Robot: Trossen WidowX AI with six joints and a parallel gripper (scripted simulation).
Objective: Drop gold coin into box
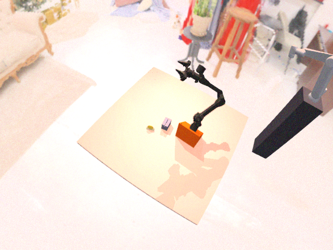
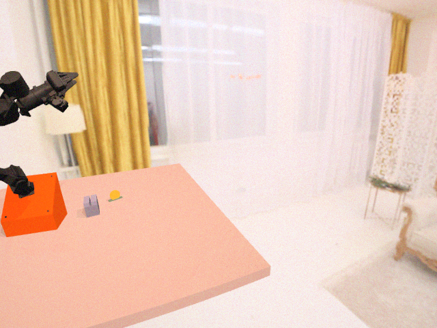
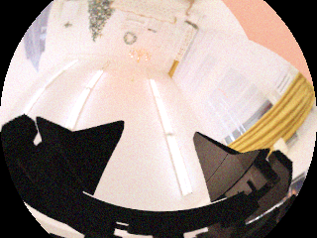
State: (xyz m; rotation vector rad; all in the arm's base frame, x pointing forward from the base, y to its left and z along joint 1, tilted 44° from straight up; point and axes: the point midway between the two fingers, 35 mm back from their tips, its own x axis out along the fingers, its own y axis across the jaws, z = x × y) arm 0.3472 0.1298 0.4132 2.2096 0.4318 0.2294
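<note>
The table fills the lower left of the exterior view, with the orange base block at its left edge and the arm rising from it. The gripper sits high at upper left, fingers spread wide and holding nothing. Right of the block stands the grey box, and just beyond it the gold coin stands upright in its dark-green holder.

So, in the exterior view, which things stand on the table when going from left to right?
Orange base → grey box → gold coin upright in its green holder.
</note>
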